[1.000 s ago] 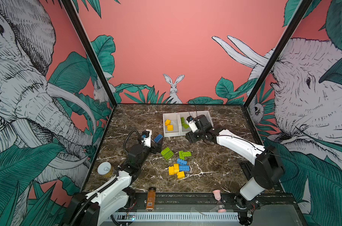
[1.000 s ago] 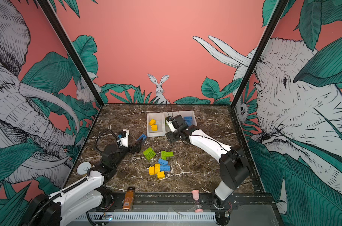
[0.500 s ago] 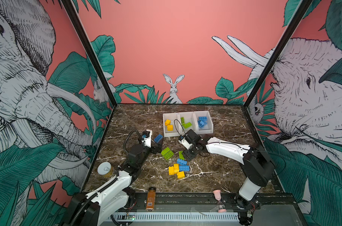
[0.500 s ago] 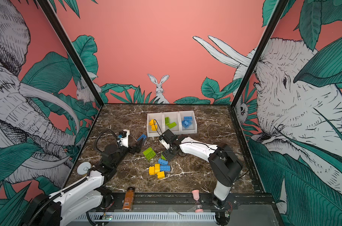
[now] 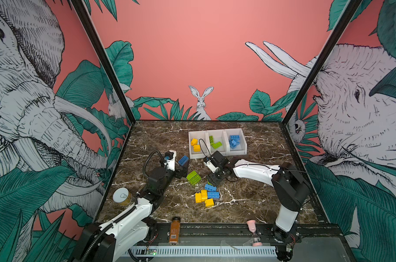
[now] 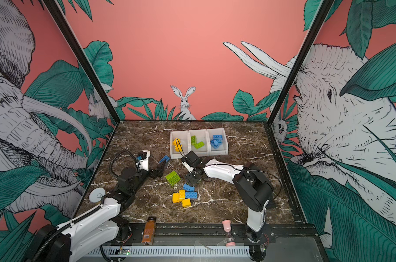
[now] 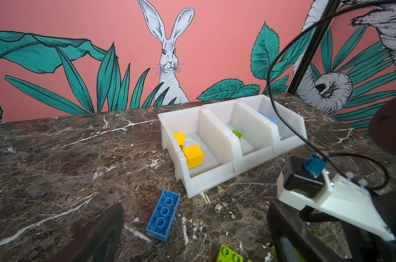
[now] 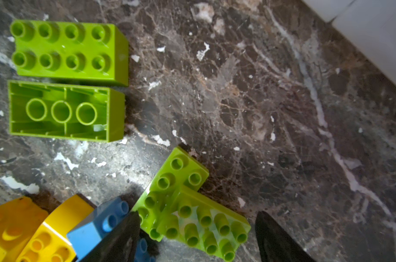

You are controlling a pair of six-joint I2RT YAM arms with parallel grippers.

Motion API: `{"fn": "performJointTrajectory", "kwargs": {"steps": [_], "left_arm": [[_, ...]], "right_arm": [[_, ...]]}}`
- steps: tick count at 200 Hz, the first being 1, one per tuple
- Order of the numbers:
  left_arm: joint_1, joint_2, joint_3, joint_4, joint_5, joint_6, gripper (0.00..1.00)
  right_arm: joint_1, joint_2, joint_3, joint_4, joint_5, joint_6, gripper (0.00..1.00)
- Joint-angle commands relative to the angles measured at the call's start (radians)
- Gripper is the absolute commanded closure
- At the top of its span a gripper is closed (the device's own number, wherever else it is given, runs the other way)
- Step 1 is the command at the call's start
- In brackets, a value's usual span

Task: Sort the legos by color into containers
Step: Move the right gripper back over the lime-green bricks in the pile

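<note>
Right pincer spread, straddling overlapping lime green studded plastic legos on marble surface, seemingly poised to pinch. Left pincer spread by blue oblong plastic lego, near white plastic three-bin containers.

Shiny plastic on polished, stone-look ground

The legos were hard, smooth plastic with a glossy sheen that caught highlights on the studs and flat faces. The containers were milky white plastic, smooth but duller and faintly translucent. The table looked like dark brown marble veined in white, polished smooth. The round tin had a shiny metal lid.
</note>
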Motion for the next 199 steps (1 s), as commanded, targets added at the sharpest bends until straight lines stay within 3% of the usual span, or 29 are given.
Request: {"fn": "performJointTrajectory", "kwargs": {"steps": [1, 77, 142, 199], "left_arm": [[0.001, -0.004, -0.003, 0.013, 0.008, 0.002, 0.01], [0.001, -0.01, -0.002, 0.008, 0.007, 0.002, 0.01], [0.0, -0.002, 0.0, 0.008, 0.008, 0.001, 0.01], [0.002, -0.002, 0.0, 0.007, 0.009, 0.001, 0.01]], "right_arm": [[0.005, 0.02, 0.03, 0.018, 0.063, 0.055, 0.2], [-0.076, -0.103, -0.097, 0.019, 0.162, 0.143, 0.16], [-0.134, -0.189, -0.194, 0.089, 0.103, 0.204, 0.15], [-0.133, -0.119, -0.14, 0.074, 0.083, 0.176, 0.14]]}}
